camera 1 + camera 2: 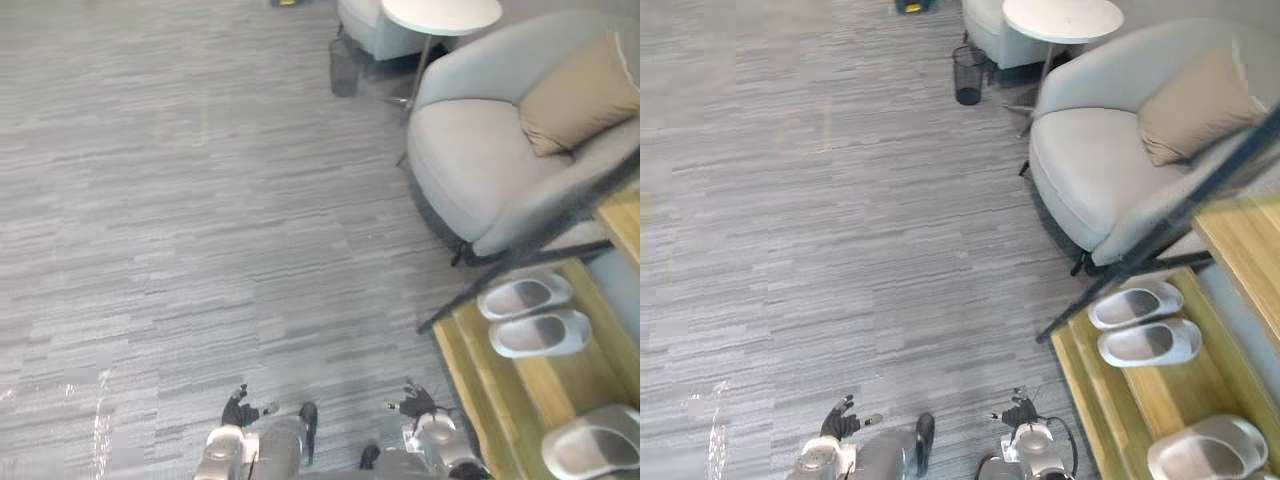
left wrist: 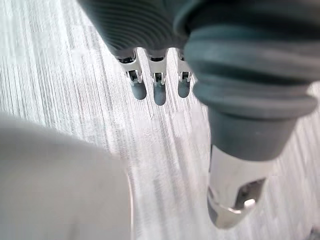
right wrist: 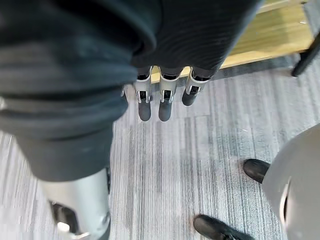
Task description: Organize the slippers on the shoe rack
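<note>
Two grey slippers (image 1: 525, 296) (image 1: 540, 333) lie side by side on the low wooden shelf of the shoe rack (image 1: 500, 395) at the right. A third grey slipper (image 1: 595, 440) rests on the same shelf nearer to me. My left hand (image 1: 238, 408) hangs low over the carpet, open and empty, its fingers (image 2: 159, 87) straight. My right hand (image 1: 418, 402) hangs just left of the rack's near corner, also open and empty, with its fingers (image 3: 165, 102) pointing down and forward. Neither hand touches a slipper.
A black slanted frame bar (image 1: 520, 270) crosses in front of the rack. Behind it stands a grey armchair (image 1: 470, 160) with a tan cushion (image 1: 580, 95). A round white side table (image 1: 440, 15) and a black mesh bin (image 1: 967, 75) stand farther back. Grey carpet (image 1: 180, 200) spreads to the left.
</note>
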`<state>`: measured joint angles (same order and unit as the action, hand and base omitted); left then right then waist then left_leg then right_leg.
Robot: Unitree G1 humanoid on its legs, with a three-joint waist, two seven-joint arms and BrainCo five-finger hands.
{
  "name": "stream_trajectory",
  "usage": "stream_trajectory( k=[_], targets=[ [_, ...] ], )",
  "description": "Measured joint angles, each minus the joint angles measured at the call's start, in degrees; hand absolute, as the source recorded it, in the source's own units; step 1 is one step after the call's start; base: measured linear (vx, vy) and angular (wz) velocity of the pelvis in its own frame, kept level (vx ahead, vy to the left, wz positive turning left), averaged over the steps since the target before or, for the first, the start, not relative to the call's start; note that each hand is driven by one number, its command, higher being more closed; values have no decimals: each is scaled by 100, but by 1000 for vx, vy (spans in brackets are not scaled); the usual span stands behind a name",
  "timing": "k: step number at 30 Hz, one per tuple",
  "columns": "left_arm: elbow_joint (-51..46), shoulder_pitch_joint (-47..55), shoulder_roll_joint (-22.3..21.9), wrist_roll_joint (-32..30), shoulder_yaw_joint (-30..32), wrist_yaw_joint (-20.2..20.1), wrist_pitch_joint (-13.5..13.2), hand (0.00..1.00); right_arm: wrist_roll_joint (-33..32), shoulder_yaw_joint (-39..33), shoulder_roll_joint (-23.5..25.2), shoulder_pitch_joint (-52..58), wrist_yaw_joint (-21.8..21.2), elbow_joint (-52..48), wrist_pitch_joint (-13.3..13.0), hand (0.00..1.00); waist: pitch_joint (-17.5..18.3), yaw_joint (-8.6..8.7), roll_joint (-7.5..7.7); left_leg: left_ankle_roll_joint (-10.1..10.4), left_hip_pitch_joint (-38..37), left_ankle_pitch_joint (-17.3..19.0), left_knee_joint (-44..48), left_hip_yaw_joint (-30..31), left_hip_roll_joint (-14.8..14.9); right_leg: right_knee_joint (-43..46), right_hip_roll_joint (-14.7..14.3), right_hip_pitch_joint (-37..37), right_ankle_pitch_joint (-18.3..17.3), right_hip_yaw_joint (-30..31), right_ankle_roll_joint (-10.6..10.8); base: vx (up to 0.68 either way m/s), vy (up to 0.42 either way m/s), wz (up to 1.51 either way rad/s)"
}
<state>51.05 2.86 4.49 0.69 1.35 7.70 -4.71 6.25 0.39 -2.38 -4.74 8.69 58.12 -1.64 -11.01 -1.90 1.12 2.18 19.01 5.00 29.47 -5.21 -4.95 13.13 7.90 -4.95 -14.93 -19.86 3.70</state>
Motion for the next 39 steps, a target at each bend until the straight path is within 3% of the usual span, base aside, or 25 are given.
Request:
stream_trajectory(
  k=[4, 6, 7, 9, 10, 11, 12, 13, 14, 16, 18, 21, 24, 26, 27, 28, 29, 30, 31, 32, 33, 34, 35, 37, 39],
  targets=[
    [-101, 0, -65, 63, 55, 100, -10, 0, -11, 1, -4, -186, 36, -107, -8, 0, -30, -260, 0, 0, 70, 0, 11, -323, -69, -471, 19, -315, 110, -172, 13, 113, 73, 41],
    [-72, -27, -83, 60, 121, 103, 2, 0, -11, 2, -14, -411, 46, -113, -10, 0, -72, -287, 1, -4, -183, 3, -782, -297, -218, -779, 6, -302, 205, -241, 117, 59, 64, 40],
    [-66, -23, -88, 61, 124, 104, 3, 0, -11, 2, -15, -484, 58, -117, -20, 0, -112, -321, -26, -159, -364, 88, -1225, -249, -249, -852, -51, -297, 198, -236, 136, 23, 30, 40],
    [-141, -53, -99, 77, 169, 103, 1, 0, -11, 6, 2, -531, 70, -93, -3, 0, -226, -454, -24, -712, -460, 201, -1332, -223, -285, -652, -52, -288, 79, -124, 243, -29, 34, 17],
    [-216, -30, -105, 80, 213, 100, -2, 0, -11, 18, 17, -532, 68, -92, 0, 0, -278, -490, 26, -796, -563, 325, -1378, -286, -344, -261, 55, -233, -68, -60, 336, -54, 67, 0],
    [-201, -16, -99, 80, 235, 90, -9, 0, -9, 37, 37, -460, 64, -67, -4, 0, -284, -489, 146, -695, -779, 430, -1688, -429, -452, 262, 287, -67, -207, 13, 365, -2, 113, 5],
    [-186, -19, -39, 63, 238, 90, 7, 0, 0, 42, 31, -341, 34, -90, -12, 0, -251, -389, 211, -1030, -912, 825, -1106, -497, -377, 1494, 603, 420, -335, 244, 437, 146, 57, 4],
    [-154, 14, -31, 59, 220, 92, 2, 0, 4, 65, 27, -305, 22, -124, -30, 0, -291, -398, 108, -945, -965, 977, -905, -530, -214, 2783, 669, 883, -246, 455, 263, 243, 47, 22],
    [-84, 15, 79, 109, 214, 92, 8, 0, 4, 104, 55, -168, 6, -92, 42, 0, -344, -333, 251, -929, -1217, 1103, -877, -445, -305, 3922, 790, 1386, -52, 772, -59, 263, -21, 22],
    [-75, 52, 145, 103, 212, 102, 19, 0, 4, 235, 81, 90, -38, -90, 64, 0, -367, -213, 285, -981, -1505, 1161, -961, -225, -300, 4486, 668, 1766, -51, 805, -81, 252, 7, 38],
    [-78, 107, 149, 100, 225, 106, 28, 0, 5, 243, 70, 43, -64, -110, 45, 0, -355, -147, 321, -997, -1803, 1178, -1152, -131, -241, 4183, 487, 2036, -175, 736, -56, 270, 31, 22],
    [-73, 103, 81, 59, 195, 98, 41, 0, 12, 256, 55, 13, -82, -118, -5, 0, -360, -80, 240, -957, -2207, 1205, -1415, 123, -15, 2368, -186, 2371, -160, 598, -114, 364, 26, 29],
    [-73, 122, 77, 48, 181, 91, 41, 0, 3, 212, 62, -23, -85, -139, -9, 0, -343, 6, 246, -785, -2712, 1239, -1911, 496, 29, 239, -673, 2565, 888, 743, -67, 436, -29, 65],
    [20, 166, 38, 17, 171, 89, 41, 0, 3, 204, 66, 56, -92, -184, -3, 0, -245, 69, 235, -416, -3066, 1470, -1883, 911, -16, 281, -760, 2695, 1585, 853, -739, 662, -126, 97],
    [63, 177, -21, -39, 211, 90, 46, 0, 14, 202, 17, 75, -100, -233, 5, 0, -142, 135, 121, -333, -3130, 1548, -1765, 1117, 119, 479, -813, 2689, 1671, 787, -821, 712, -144, 71],
    [56, 237, -68, -60, 263, 92, 34, 0, 28, 199, 14, 59, -103, -284, 11, 0, -18, 84, -55, -261, -3011, 1508, -1573, 1183, 244, 620, -830, 2669, 1591, 681, -938, 859, -150, 58],
    [78, 241, -172, -62, 348, 87, 42, 0, 40, 158, 21, 46, -102, -354, -7, 0, -40, 100, -169, 44, -2952, 1251, -1171, 1220, 219, 875, -762, 2549, 1280, 559, -957, 697, -106, 37],
    [97, 232, -322, -63, 428, 88, 53, 0, 40, 164, 14, 52, -106, -346, 6, 0, -66, 139, -202, 89, -2938, 933, -709, 1173, 136, 1323, -627, 2476, 1046, 421, -1018, 643, -139, 37],
    [37, 366, -405, -67, 541, 98, 59, 0, 38, 217, 16, 151, -116, -473, 12, 0, 11, 143, -330, 350, -2571, 573, 554, 917, 199, 1123, -763, 2191, 841, 231, -814, 541, -167, 16],
    [-91, 470, -467, -68, 639, 91, 46, 0, 32, 314, 62, 248, -112, -675, 8, 0, 11, 130, -351, 509, -2118, 270, 1766, 525, 453, 754, -828, 1723, 525, 145, -925, 595, -144, -15],
    [-228, 460, -519, -66, 676, 93, 48, 0, 29, 311, 94, 261, -109, -706, 4, 0, 21, 26, -580, 326, -1663, 498, 2851, 111, 971, 695, -1081, 1445, 394, 240, -1020, 481, -54, -25],
    [-301, 412, -493, -67, 703, 90, 52, 0, 26, 307, 192, 240, -97, -704, 1, 0, -11, -21, -527, 137, -1352, 656, 3321, -157, 1228, 691, -1099, 1267, 260, 267, -1004, 523, -18, -23],
    [-493, 386, -472, -67, 778, 94, 44, 0, 25, 303, 365, 188, -92, -700, 15, 0, -112, -84, -329, -46, -884, 874, 3704, -387, 1455, 569, -1048, 907, 114, 344, -948, 435, -31, -2],
    [-677, 387, -341, -79, 821, 99, 17, 0, -4, 332, 478, 245, -77, -630, 20, 0, -146, -213, -74, -69, -216, 1126, 3582, -442, 1523, 235, -928, 445, -38, 508, -849, 529, 33, -23],
    [-771, 320, -264, -59, 854, 105, 4, 0, -5, 448, 484, 186, -78, -416, 36, 0, -180, -324, 65, -12, 256, 1290, 2632, -480, 1422, -25, -695, 19, -99, 658, -625, 547, 151, -34]
  ],
)
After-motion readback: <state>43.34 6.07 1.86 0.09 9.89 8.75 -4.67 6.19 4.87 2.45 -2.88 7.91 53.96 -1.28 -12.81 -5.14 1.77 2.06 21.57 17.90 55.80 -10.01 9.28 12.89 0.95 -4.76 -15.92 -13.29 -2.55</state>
